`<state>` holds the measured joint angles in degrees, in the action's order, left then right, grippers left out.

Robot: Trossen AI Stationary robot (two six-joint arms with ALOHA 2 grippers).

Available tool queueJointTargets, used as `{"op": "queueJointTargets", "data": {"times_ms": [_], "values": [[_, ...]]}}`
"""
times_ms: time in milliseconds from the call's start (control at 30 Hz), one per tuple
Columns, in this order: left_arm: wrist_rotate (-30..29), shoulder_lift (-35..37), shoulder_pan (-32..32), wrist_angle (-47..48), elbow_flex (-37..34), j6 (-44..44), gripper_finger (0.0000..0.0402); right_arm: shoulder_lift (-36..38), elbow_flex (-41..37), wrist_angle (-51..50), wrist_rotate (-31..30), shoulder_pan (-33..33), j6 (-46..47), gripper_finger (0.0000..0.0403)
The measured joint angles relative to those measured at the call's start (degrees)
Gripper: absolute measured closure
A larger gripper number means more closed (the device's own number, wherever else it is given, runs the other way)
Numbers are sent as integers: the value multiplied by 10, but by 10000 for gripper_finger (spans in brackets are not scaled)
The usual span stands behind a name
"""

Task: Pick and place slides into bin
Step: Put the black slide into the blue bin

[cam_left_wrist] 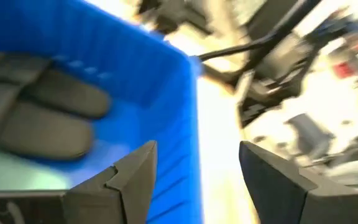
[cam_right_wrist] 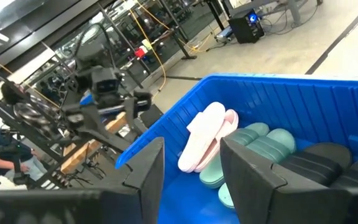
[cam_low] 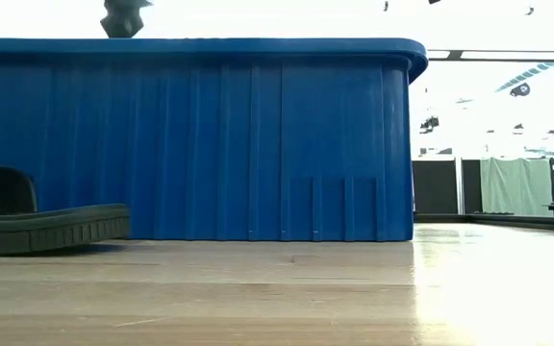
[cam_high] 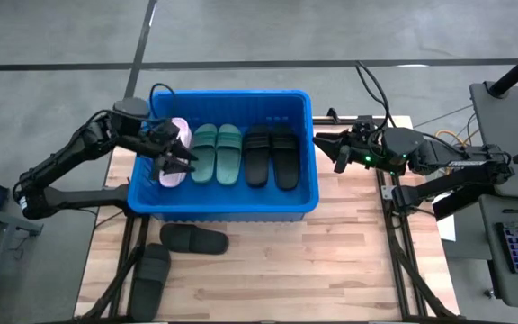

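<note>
Wooden table (cam_high: 331,261), blue bin (cam_high: 223,205), apparently two black slides (cam_high: 193,239)

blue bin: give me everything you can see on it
The bin is a large bright blue rectangular tub, plastic by its look, with ribbed walls and a thick rim. It stands upright at the table's far edge, between the two arms. Inside, side by side, lie pink slides, green slides and black slides. The left tool hangs open over the pink ones.
</note>
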<state>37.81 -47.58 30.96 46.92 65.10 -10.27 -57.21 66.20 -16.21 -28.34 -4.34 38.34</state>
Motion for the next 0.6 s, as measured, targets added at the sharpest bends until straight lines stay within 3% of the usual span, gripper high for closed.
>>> {"op": "queueJointTargets", "data": {"times_ms": [200,400,500,600], "values": [[100,13,-8,-57,0,-106,189,0,0,0,-1,0,-1,261],[112,36,-50,-172,0,-231,189,0,0,0,-2,0,-32,267],[70,57,-77,-238,0,-277,189,0,0,1,-2,5,-58,266],[-13,75,-106,-257,3,-285,189,1,0,1,-2,21,-44,264]]}}
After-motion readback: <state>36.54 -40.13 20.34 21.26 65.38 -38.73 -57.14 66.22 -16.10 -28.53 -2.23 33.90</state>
